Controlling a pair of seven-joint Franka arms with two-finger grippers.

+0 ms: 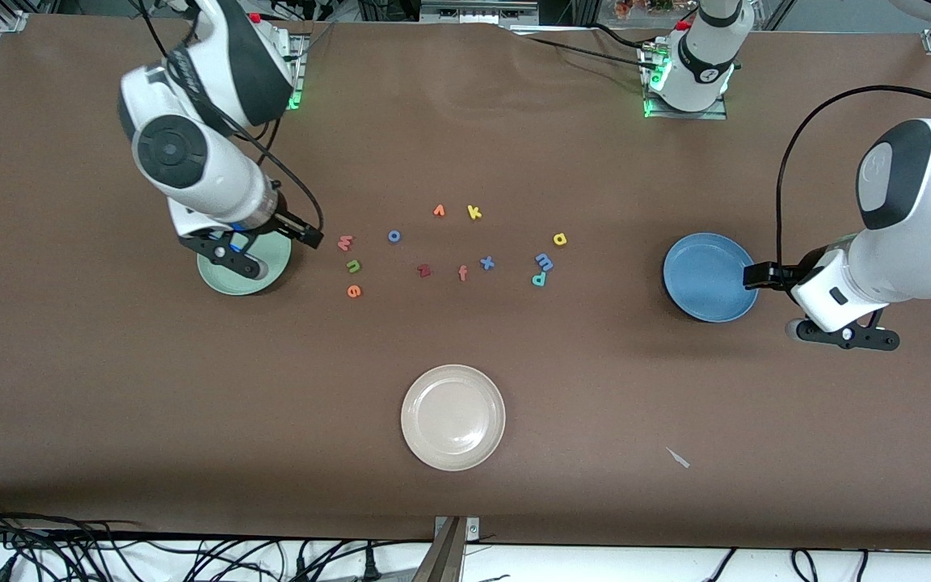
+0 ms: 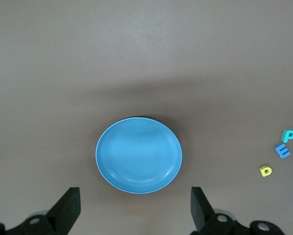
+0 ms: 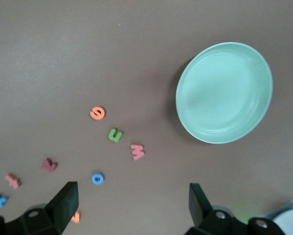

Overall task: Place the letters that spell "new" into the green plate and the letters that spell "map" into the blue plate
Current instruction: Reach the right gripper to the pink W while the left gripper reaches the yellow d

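Observation:
The green plate (image 1: 265, 271) (image 3: 224, 92) lies empty toward the right arm's end, half hidden under my right gripper (image 1: 229, 252) (image 3: 132, 208), which hangs open and holds nothing. Beside the plate lie the pinkish "w" (image 1: 345, 242) (image 3: 137, 151), green "n" (image 1: 353, 265) (image 3: 115, 134) and orange "e" (image 1: 354, 291) (image 3: 97, 113). The blue plate (image 1: 708, 276) (image 2: 139, 155) is empty too. My left gripper (image 1: 841, 333) (image 2: 135, 210) hovers open just off its rim. Yellow "a" (image 1: 560, 238) (image 2: 265, 171), light blue "m" (image 1: 544, 261) (image 2: 282, 151) and teal "p" (image 1: 539, 279) (image 2: 289, 135) lie between the plates.
Mid-table lie a blue "o" (image 1: 394, 236), an orange letter (image 1: 439, 211), a yellow "k" (image 1: 474, 212), a dark red "z" (image 1: 423, 270), a pink "f" (image 1: 462, 273) and a blue "x" (image 1: 487, 263). A cream plate (image 1: 453, 416) sits nearer the camera.

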